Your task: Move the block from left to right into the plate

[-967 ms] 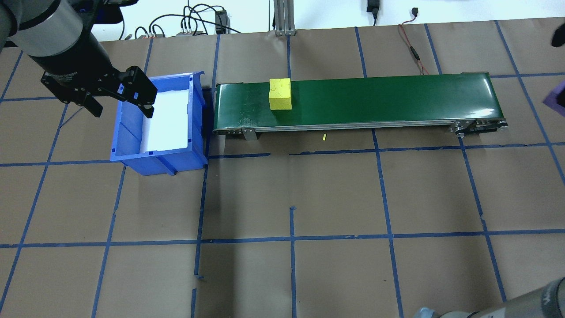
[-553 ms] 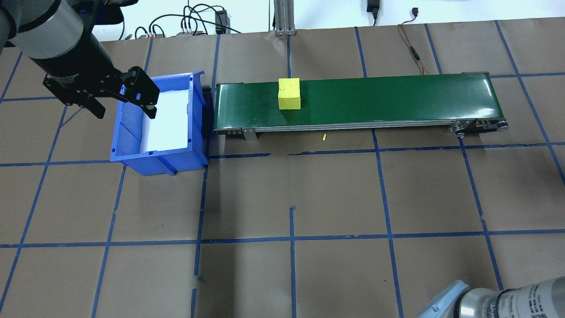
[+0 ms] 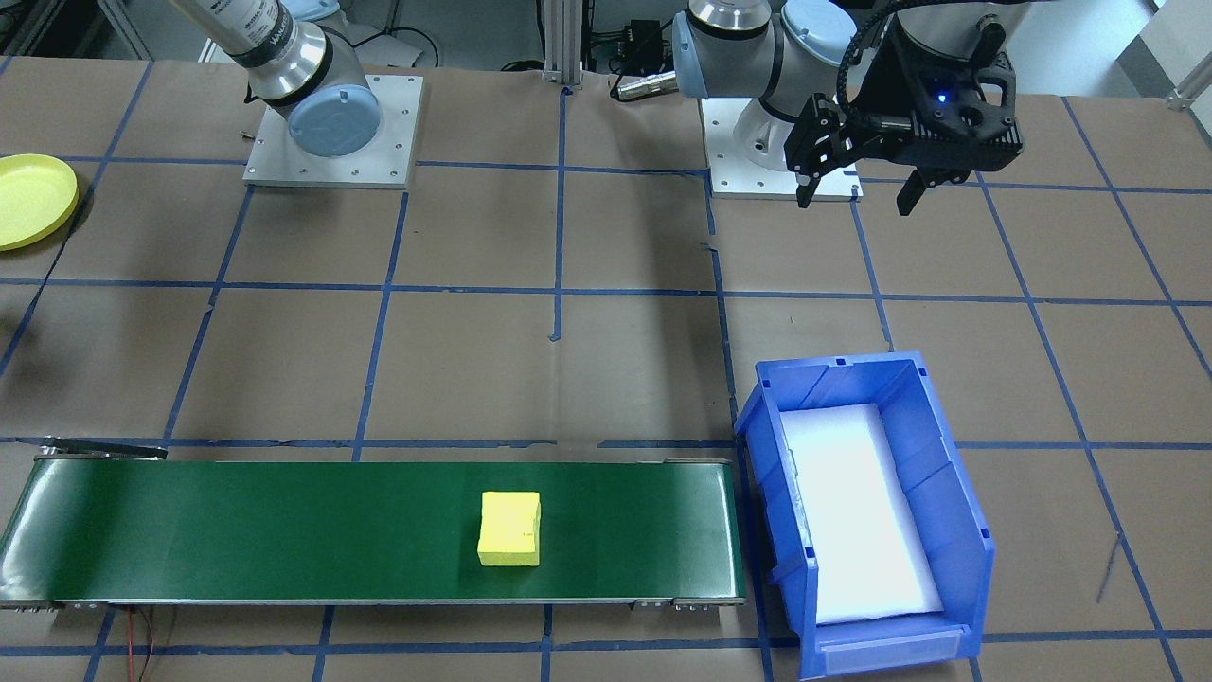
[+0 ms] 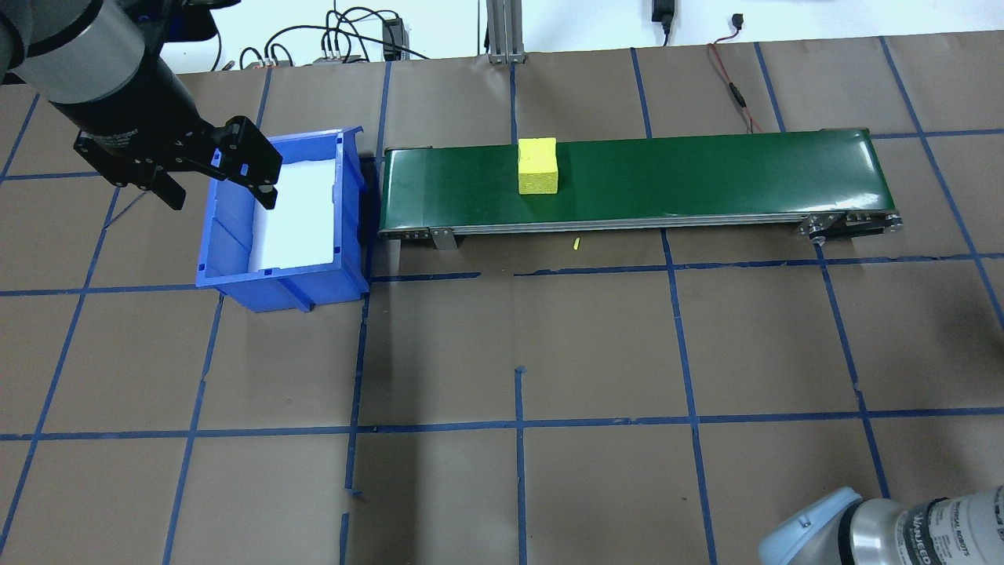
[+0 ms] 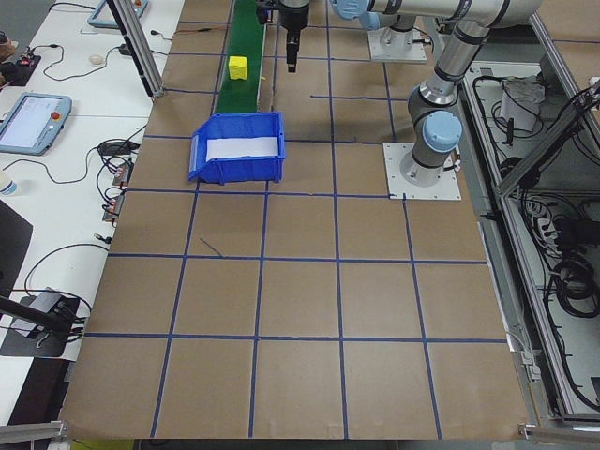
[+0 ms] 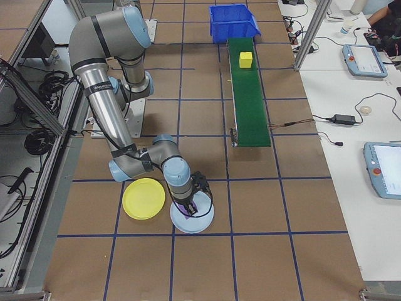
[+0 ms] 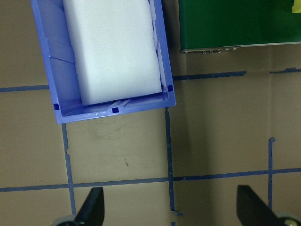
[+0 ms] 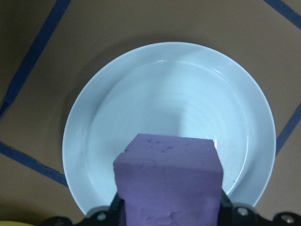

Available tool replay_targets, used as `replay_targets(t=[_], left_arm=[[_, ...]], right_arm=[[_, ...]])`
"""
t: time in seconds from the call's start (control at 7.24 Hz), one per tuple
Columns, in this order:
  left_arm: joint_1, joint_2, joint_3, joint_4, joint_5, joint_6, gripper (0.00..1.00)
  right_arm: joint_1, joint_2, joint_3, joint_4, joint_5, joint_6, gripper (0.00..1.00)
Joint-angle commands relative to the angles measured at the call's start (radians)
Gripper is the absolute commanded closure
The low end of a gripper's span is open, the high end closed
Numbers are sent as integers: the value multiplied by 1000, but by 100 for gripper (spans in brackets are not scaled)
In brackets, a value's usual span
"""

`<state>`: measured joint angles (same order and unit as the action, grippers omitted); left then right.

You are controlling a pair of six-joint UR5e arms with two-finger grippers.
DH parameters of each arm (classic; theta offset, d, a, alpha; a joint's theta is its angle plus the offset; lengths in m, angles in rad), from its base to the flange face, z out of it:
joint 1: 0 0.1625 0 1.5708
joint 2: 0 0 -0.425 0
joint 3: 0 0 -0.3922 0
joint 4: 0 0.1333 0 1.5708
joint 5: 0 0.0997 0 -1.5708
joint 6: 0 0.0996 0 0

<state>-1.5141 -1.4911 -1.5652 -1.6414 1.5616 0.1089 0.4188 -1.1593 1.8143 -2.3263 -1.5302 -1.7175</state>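
Note:
A yellow block rides on the green conveyor belt, also seen as the yellow block. My left gripper hangs open and empty over bare table beside the blue bin; its fingers frame bare paper below the bin. My right gripper is shut on a purple block, held just above a pale blue plate. The yellow plate lies beside that pale blue plate, touching or nearly so, and is empty; it is the yellow plate at the front view's left edge.
A blue bin with a white foam pad inside stands at the belt's left end. Cables run along the table's far edge. Both arm bases sit on metal plates. A small yellow chip lies below the belt.
The yellow block has travelled rightward along the belt. The right arm's elbow has come into the overhead view's bottom right, and the purple block left its right edge. The left gripper barely moved.

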Motion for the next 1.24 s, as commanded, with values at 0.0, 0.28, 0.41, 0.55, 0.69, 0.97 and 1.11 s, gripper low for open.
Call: replay_targets(t=[0.0,0.28,0.41,0.55,0.69,0.97,1.11], left_arm=[[0,0,2,0,2,0,0],[0,0,2,3,2,0,0],[2,0,4,3,2,0,0],[0,0,5,3,2,0,0],[0,0,2,3,5,0,0],[0,0,4,3,3,0,0],[2,0,4,3,3,0,0]], right_arm=[[-2,-5,-3,5,21,13,0],[111,-72,-22,43,21,152,0],[217,-147,-36,147,19,285,0],[347,-192,-39,245,19,494,0],[506,-203,-47,263,21,665,0],[680,-201,-127,315,27,966,0],[754,-198,-130,333,51,1122,0]])
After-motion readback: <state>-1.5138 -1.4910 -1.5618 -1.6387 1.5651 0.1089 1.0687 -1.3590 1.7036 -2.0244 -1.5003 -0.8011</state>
